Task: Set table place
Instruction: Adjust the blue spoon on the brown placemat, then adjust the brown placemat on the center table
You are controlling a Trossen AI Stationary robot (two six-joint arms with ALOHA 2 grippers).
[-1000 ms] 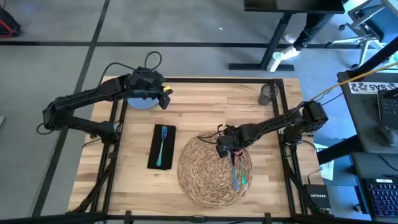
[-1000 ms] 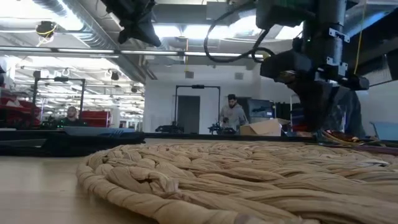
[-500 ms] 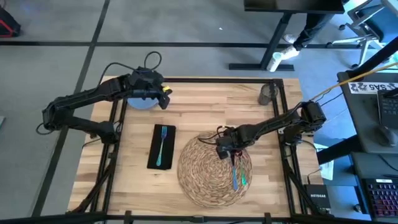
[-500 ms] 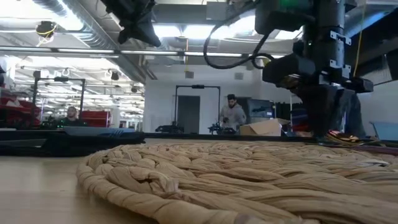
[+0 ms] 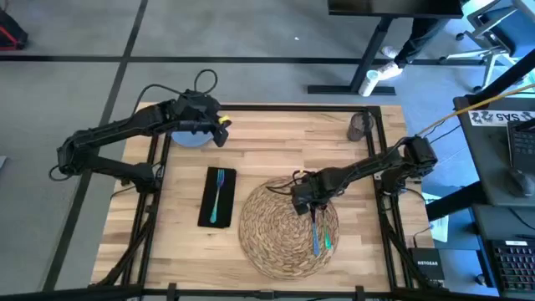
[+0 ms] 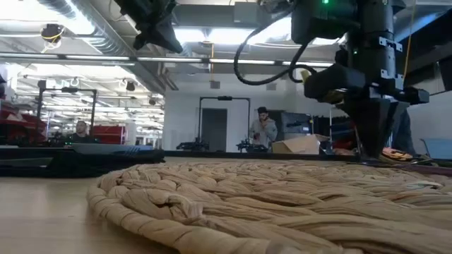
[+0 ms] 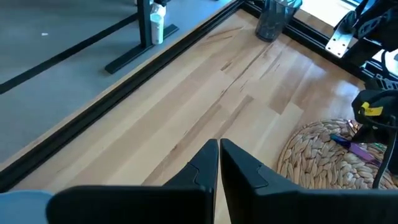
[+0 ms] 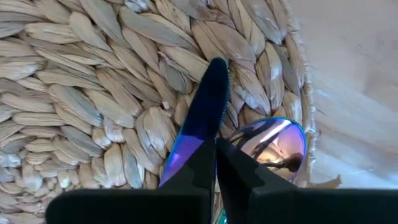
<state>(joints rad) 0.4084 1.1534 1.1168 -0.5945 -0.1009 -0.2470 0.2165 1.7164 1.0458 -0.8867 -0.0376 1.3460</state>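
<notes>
The woven placemat (image 5: 280, 230) lies at the table's near middle. Colourful-handled cutlery (image 5: 320, 236) lies on its right part. My right gripper (image 5: 306, 203) points down, shut, at the cutlery's far ends, where a dark blue knife blade (image 8: 208, 106) and a shiny spoon bowl (image 8: 273, 142) show. To the placemat's left a teal fork (image 5: 217, 196) lies on the black napkin (image 5: 206, 209). The pale blue plate (image 5: 188, 136) sits at the far left, and my left gripper (image 5: 221, 134) hangs shut, high above its right side. A grey cup (image 5: 361, 125) stands at the far right. My right gripper comes from above with its shut fingertips (image 8: 202, 158) over the knife blade (image 8: 198, 134) and beside the spoon bowl on the placemat. I cannot tell whether they touch the cutlery, because the fingers themselves cover that spot.
Black frame rails (image 5: 152, 180) run along the table's left and right sides. Bare wood (image 5: 284, 142) lies between the plate and the cup. Behind the table, people stand far off in the room (image 6: 265, 130).
My right gripper has shifted a little toward the table's right edge, staying low over the placemat with its fingers pointing down.
</notes>
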